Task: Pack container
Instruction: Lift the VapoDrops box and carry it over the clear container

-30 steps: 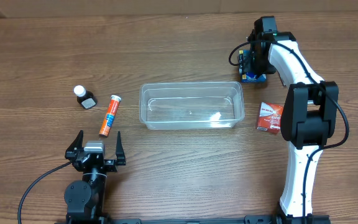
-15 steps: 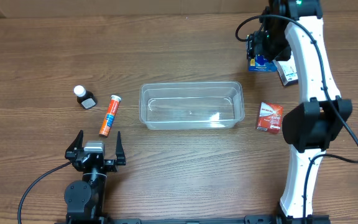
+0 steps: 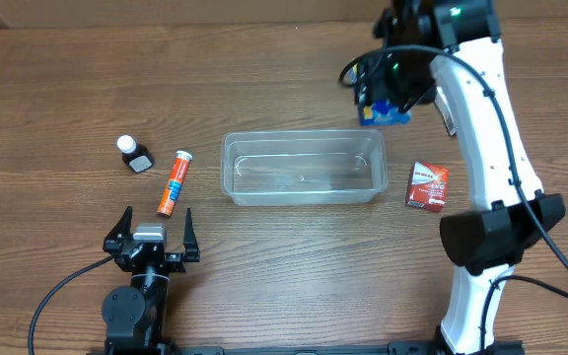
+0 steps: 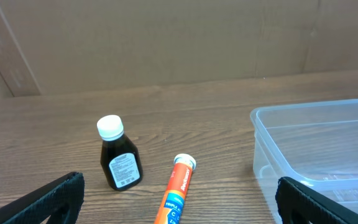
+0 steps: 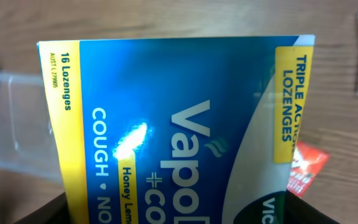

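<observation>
The clear plastic container (image 3: 302, 168) sits mid-table, with nothing in it; its corner shows in the left wrist view (image 4: 316, 143) and in the right wrist view (image 5: 17, 124). My right gripper (image 3: 388, 99) is shut on a blue and yellow lozenge box (image 3: 386, 112) and holds it above the table just behind the container's far right corner. The box fills the right wrist view (image 5: 173, 130). My left gripper (image 3: 152, 240) is open and empty at the front left, in front of an orange tube (image 3: 175, 182) (image 4: 178, 190) and a dark bottle (image 3: 134, 155) (image 4: 119, 154).
A red box (image 3: 428, 186) lies right of the container, also at the right edge of the right wrist view (image 5: 306, 168). A small grey packet (image 3: 446, 110) lies at the back right, partly under the right arm. A cardboard wall runs along the back.
My right gripper has lifted the blue box off the table at the back right and carried it left toward the container. The left arm has not moved.
</observation>
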Controlling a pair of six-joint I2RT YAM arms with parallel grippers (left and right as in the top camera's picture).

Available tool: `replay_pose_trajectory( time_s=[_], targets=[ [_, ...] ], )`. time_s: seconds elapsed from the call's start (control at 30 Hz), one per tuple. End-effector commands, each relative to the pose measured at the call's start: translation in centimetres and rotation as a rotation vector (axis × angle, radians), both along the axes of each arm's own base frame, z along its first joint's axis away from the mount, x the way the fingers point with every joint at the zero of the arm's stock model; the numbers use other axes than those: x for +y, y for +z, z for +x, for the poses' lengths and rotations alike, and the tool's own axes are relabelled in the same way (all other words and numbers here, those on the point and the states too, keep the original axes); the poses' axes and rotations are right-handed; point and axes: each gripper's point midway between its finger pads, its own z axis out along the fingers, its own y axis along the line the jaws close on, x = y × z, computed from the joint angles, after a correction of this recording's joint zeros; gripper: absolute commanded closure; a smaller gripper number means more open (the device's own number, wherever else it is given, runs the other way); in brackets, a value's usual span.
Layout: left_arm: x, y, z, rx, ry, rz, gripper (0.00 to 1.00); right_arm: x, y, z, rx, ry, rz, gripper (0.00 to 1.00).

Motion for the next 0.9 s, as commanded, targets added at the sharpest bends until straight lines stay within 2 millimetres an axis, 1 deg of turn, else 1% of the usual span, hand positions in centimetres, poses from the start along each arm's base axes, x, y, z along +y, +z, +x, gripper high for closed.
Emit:
replay_pose_trajectory(
  time_s=[0.0, 0.1, 0.17, 0.2, 0.23, 0.3, 0.33, 0.43, 0.53, 0.7, 0.87],
  targets=[
    [0.0, 0.0, 0.0, -0.007, -0.006, 0.015, 0.0, 0.4, 1.4, -3.7, 0.017, 0.007, 0.007, 0.3],
    [0.0, 0.0, 0.0, -0.007, -0.006, 0.015, 0.0, 0.6, 1.2, -6.9, 0.058, 0.009, -0.002, 0.29],
    [0.0, 0.0, 0.0, -0.007, -0.006, 0.015, 0.0, 1.2, 0.7, -7.6, 0.065, 0.002, 0.001, 0.29],
    [0.0, 0.0, 0.0, -0.007, -0.006, 0.015, 0.0, 1.7, 0.4, -7.7, 0.065, -0.002, 0.004, 0.29],
    [0.0, 0.0, 0.0, -0.007, -0.006, 0.015, 0.0, 2.2, 0.0, -7.6, 0.066, -0.012, 0.007, 0.29],
    [0.0, 0.0, 0.0, -0.007, -0.006, 0.015, 0.0, 3.6, -1.7, -7.3, 0.064, -0.029, 0.013, 0.29],
    [0.0, 0.0, 0.0, -0.007, -0.006, 0.015, 0.0, 3.7, -2.6, -7.1, 0.061, -0.058, -0.006, 0.29],
    [0.0, 0.0, 0.0, -0.007, -0.006, 0.015, 0.0, 3.3, -5.4, -6.8, 0.056, -0.167, -0.078, 0.29],
    [0.0, 0.0, 0.0, -0.007, -0.006, 0.015, 0.0, 2.9, -7.2, -6.6, 0.048, -0.224, -0.106, 0.29],
    [0.0, 0.0, 0.0, -0.007, -0.006, 0.015, 0.0, 2.4, -9.0, -5.1, -0.021, -0.238, -0.141, 0.29],
    [0.0, 0.0, 0.0, -0.007, -0.006, 0.015, 0.0, 2.3, -10.1, -4.4, -0.057, -0.208, -0.153, 0.29]
  ],
)
